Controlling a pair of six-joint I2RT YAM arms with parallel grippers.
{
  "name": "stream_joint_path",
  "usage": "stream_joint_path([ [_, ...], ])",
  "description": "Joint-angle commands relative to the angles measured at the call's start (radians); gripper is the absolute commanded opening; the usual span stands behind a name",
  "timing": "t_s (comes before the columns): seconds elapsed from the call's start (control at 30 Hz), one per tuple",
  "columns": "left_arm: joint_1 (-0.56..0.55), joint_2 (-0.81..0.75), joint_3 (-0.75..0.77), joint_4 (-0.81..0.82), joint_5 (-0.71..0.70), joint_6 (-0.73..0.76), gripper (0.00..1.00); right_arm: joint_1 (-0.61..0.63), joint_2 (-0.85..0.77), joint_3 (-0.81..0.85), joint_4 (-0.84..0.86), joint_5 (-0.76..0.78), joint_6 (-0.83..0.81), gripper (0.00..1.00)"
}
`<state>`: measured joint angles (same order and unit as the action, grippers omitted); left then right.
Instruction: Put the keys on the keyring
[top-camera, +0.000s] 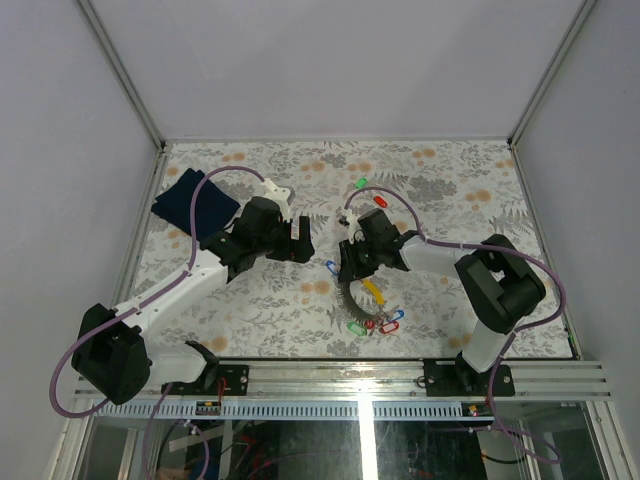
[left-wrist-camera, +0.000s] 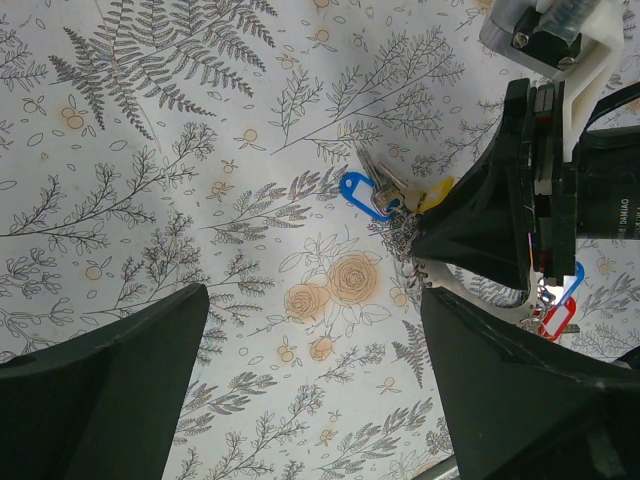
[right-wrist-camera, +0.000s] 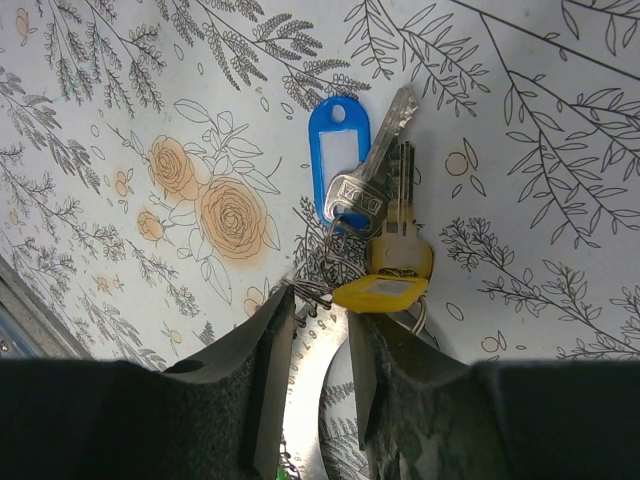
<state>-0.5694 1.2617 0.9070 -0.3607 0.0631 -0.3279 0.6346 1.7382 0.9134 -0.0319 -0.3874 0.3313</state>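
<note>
The keyring is a flat, curved silvery band with stamped numbers and small wire loops. My right gripper is still closing around its end. A blue-tagged key and a yellow-tagged key hang from wire loops just past the fingertips and lie on the table. From above, the band curves toward the near edge, with green, red and blue tags at its other end. My left gripper hovers open a little to the left, with only bare tablecloth between its fingers.
Loose green-tagged and red-tagged keys lie further back, behind the right gripper. A folded dark blue cloth rests at the back left. The floral table is walled on three sides, with a metal rail along the near edge.
</note>
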Motion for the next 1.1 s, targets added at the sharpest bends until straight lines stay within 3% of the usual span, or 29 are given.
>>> stream_joint_path([
  [0.0, 0.005, -0.018, 0.039, 0.01, -0.01, 0.018, 0.89, -0.003, 0.025, 0.036, 0.013, -0.012, -0.017, 0.34],
  [0.47, 0.006, -0.025, 0.039, 0.006, -0.016, 0.018, 0.89, -0.003, 0.035, 0.021, 0.022, -0.027, -0.024, 0.23],
  [0.83, 0.011, -0.052, 0.037, 0.013, -0.009, 0.014, 0.88, -0.003, -0.042, -0.008, 0.036, -0.036, -0.07, 0.01],
  [1.07, 0.012, -0.072, 0.023, 0.036, 0.032, 0.018, 0.88, -0.003, -0.135, -0.046, 0.023, 0.013, -0.118, 0.0],
])
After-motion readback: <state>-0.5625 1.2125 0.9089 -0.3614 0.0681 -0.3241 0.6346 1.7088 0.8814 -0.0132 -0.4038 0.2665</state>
